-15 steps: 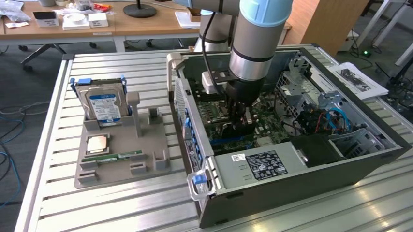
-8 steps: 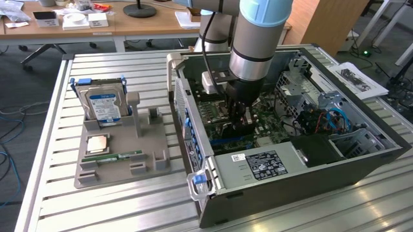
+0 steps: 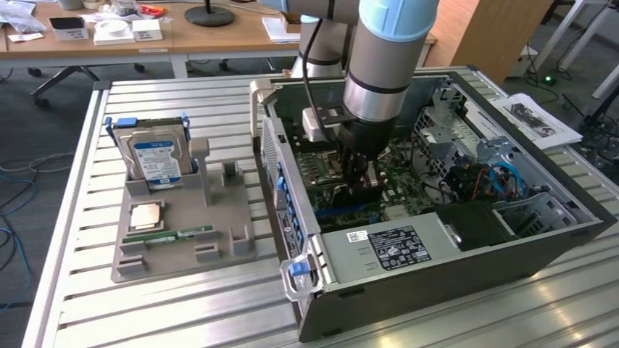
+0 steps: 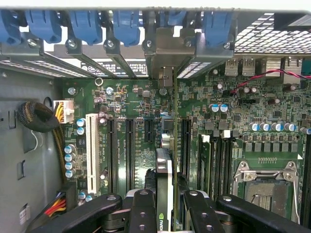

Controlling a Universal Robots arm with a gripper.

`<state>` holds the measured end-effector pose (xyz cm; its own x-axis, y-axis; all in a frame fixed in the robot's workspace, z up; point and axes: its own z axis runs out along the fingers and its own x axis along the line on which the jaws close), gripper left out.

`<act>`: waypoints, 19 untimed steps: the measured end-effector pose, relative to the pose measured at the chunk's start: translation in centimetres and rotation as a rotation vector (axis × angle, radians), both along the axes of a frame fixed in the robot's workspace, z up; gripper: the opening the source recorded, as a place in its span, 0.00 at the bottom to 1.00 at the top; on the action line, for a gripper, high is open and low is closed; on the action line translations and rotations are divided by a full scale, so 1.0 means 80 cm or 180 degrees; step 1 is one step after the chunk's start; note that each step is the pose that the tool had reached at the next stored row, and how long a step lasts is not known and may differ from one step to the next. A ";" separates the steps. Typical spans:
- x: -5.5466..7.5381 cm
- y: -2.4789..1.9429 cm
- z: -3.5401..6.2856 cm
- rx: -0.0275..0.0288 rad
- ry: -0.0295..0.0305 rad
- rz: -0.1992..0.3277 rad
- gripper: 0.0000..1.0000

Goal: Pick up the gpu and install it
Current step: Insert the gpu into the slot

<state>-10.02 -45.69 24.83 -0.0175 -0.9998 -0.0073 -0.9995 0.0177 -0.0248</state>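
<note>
Oblique overview; close wrist view downward

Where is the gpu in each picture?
Exterior view: the gpu is deep inside the open computer case, gripped by the hand just above the green motherboard.
Wrist view: the gpu stands edge-on between the hand's fingers, over the black slots.
Shared landmark: the motherboard under the card.

One robot arm (image 3: pixel 387 65) reaches into one open computer case (image 3: pixel 541 239) at centre right of the exterior view. At left, one grey holder tray (image 3: pixel 174 254) carries one hard drive (image 3: pixel 155 159), one memory stick (image 3: pixel 169 236) and one processor chip (image 3: pixel 145 215). One gpu (image 4: pixel 165 194) sits in one gripper (image 4: pixel 165 208).
</note>
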 end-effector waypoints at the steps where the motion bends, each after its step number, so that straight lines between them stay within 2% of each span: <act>1: 0.000 0.0000 0.000 -0.0001 0.0000 0.0000 0.27; 19: 0.000 -0.0001 -0.004 -0.0002 0.0001 0.0000 0.27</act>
